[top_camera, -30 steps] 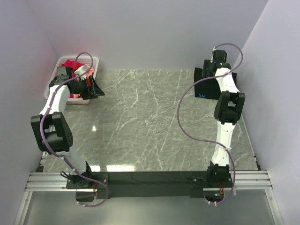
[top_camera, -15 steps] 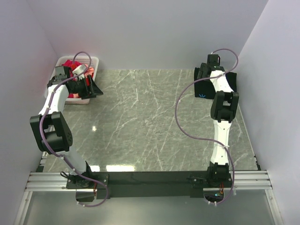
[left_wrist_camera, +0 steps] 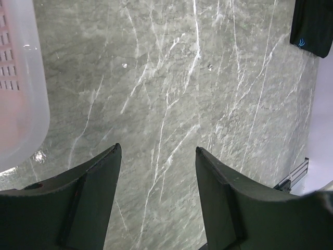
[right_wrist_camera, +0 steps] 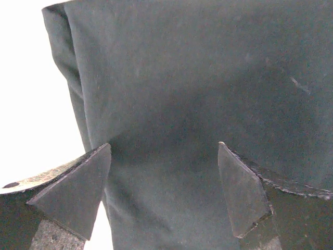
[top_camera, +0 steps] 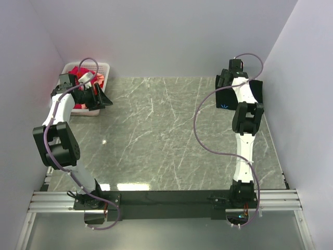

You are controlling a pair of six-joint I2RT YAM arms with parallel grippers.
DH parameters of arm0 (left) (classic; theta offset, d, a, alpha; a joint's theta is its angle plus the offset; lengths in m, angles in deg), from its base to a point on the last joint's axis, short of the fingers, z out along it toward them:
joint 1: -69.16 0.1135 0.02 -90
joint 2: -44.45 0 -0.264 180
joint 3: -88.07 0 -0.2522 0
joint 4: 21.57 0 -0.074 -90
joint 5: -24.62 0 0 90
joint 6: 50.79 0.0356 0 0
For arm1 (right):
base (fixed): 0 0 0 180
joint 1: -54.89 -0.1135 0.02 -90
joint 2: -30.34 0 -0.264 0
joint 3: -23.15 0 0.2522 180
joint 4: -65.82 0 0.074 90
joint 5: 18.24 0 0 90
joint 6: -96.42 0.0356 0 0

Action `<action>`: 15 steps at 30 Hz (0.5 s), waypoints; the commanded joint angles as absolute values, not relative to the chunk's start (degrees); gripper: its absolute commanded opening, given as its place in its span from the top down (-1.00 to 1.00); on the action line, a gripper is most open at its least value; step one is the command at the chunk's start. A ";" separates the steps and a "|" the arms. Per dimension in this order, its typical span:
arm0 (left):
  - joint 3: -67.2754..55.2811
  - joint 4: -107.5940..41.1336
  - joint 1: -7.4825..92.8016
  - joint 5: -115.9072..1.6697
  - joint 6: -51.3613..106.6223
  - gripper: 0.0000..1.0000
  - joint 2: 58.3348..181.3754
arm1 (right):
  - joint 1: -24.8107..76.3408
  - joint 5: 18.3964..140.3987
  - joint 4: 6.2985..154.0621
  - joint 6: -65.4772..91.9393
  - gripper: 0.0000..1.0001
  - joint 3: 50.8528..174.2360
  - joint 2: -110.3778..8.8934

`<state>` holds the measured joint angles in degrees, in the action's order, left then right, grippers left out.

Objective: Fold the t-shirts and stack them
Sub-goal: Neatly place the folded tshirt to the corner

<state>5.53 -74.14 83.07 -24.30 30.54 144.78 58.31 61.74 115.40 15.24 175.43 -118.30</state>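
A folded black t-shirt (top_camera: pixel 225 100) with a small blue mark lies at the far right of the table. My right gripper (top_camera: pixel 225 82) hovers just over it, open, with the black cloth (right_wrist_camera: pixel 197 78) filling the space between and beyond its fingers (right_wrist_camera: pixel 164 144). A crimson red t-shirt (top_camera: pixel 78 71) and a salmon pink one (top_camera: pixel 100 78) lie bunched in the white basket (top_camera: pixel 102 66) at the far left. My left gripper (top_camera: pixel 105 99) is beside the basket, open and empty above bare table (left_wrist_camera: pixel 157 148). The black shirt also shows far off in the left wrist view (left_wrist_camera: pixel 312 26).
The white lattice basket's wall (left_wrist_camera: pixel 21 104) is close on the left of my left gripper. The grey marble table (top_camera: pixel 166 135) runs between the arms. Pale walls close in on the left, back and right.
My right arm has shifted a little left and back over the black shirt. My left gripper has drawn slightly back toward the basket. Both stay open.
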 commanded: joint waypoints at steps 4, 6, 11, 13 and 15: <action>8.49 -73.91 84.19 -22.40 29.37 -0.28 146.40 | 56.30 60.86 117.20 12.83 -0.82 176.74 -118.72; 9.46 -74.44 84.36 -22.40 29.37 -0.28 146.66 | 56.30 60.77 117.12 11.96 -0.80 175.87 -118.29; 10.60 -75.67 85.07 -22.05 30.42 -0.28 146.75 | 56.12 61.20 118.97 9.85 -0.79 175.61 -115.75; 10.43 -75.76 85.42 -21.79 30.51 -0.28 147.19 | 56.12 63.83 119.05 8.18 -0.79 172.36 -113.99; 10.08 -75.59 85.59 -21.79 30.51 -0.27 147.46 | 56.03 65.34 119.75 6.94 -0.76 171.91 -113.71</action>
